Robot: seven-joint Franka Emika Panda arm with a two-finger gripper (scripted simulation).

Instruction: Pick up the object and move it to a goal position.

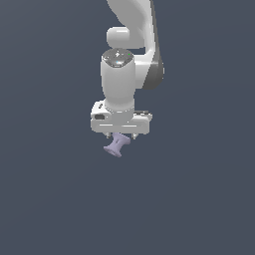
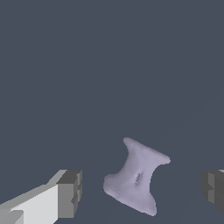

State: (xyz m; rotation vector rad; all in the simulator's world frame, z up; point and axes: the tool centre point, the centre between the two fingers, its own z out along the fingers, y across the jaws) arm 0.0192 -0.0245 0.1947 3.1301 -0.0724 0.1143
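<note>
spool [image 2: 135,179] lay between spread fingers [image 2: 70,193], untouched | gripper [image 1: 120,135] hovered just above spool | grasp, lift, carry all remained

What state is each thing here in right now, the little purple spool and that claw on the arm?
Spool: lying tilted between the gripper's fingers, not gripped; a gap shows on each side.
Gripper: open, fingers spread wide either side of the spool, directly above it.
Arm: pointing straight down over the spool.
</note>
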